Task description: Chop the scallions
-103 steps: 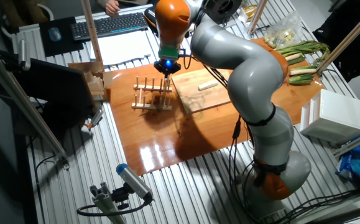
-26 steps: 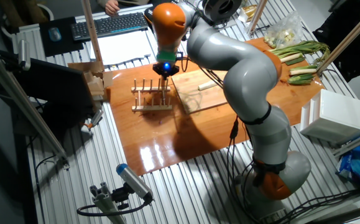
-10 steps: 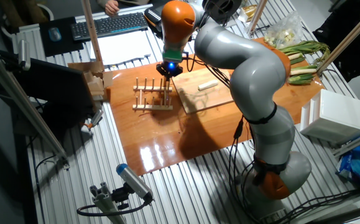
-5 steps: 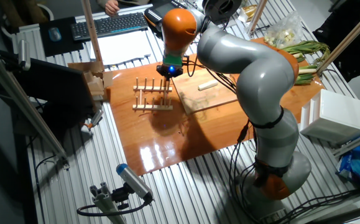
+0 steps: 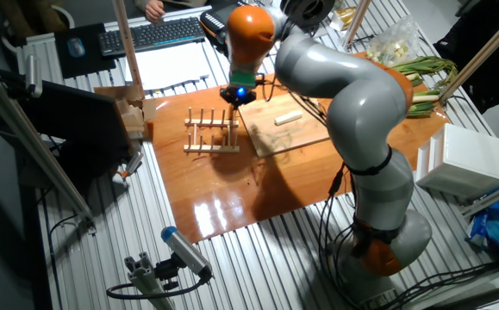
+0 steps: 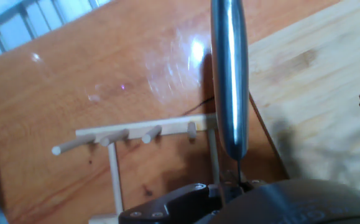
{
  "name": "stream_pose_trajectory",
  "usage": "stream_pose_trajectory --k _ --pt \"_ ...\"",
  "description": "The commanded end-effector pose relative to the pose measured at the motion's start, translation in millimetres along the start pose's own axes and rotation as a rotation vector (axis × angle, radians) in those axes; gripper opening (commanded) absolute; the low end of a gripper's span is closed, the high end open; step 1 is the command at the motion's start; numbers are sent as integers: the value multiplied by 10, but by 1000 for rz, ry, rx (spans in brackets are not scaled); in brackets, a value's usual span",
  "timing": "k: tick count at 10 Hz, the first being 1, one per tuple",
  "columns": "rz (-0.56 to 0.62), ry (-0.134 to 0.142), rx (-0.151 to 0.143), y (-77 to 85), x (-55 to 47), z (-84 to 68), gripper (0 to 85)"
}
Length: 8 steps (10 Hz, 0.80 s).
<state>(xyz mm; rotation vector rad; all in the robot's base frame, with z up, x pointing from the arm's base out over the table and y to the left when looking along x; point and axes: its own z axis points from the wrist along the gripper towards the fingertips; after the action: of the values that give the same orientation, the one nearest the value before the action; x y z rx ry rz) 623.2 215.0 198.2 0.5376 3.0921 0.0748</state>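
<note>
The gripper point(image 5: 237, 99) grips a knife point(image 6: 230, 74), blade pointing down. The wooden rack point(image 5: 212, 133) stands directly below; a scallion piece lies to its right on the cutting board point(image 5: 296, 133).

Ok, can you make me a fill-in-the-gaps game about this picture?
1. The tool is ___ on the knife.
2. The scallion lies ___ the board.
3. The scallion is in just ___ piece.
4. The rack is made of ___.

Missing words: shut; on; one; wood.
</note>
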Motion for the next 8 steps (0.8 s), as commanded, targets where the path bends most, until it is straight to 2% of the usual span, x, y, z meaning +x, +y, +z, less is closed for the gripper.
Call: stream_pose_trajectory --k 1,3,4,8 --pt "-21 -6 5 -69 -34 -38 0" --pt "-95 -30 36 -198 -57 -30 0" --pt "-148 -35 47 -317 -82 10 0" --pt "-231 -48 45 -622 -221 156 0"
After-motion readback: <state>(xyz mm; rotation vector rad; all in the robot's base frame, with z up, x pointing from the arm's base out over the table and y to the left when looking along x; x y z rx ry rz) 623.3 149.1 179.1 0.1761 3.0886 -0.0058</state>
